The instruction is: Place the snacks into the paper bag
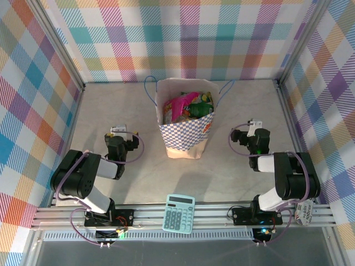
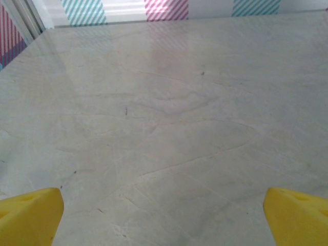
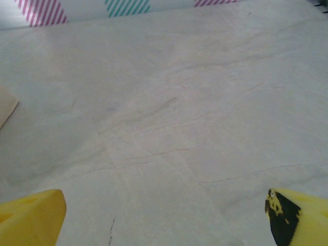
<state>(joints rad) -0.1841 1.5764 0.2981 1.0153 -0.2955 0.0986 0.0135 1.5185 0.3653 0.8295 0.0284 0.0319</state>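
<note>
Standing mid-table (image 1: pixel 133 177), the paper bag (image 1: pixel 184 136) holds the snacks (image 1: pixel 191 105), mostly hidden below its rim. Left gripper (image 2: pixel 163 215) at nine o'clock and right gripper (image 3: pixel 166 218) at three sit spread wide and empty, fingertips cropped.

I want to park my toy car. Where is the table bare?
Bare: between the left claw and the tall beige checkered paper bag, between bag and right claw, and from bag to pale teal calculator. Crowded: inside the bag, glossy snack packets.
</note>
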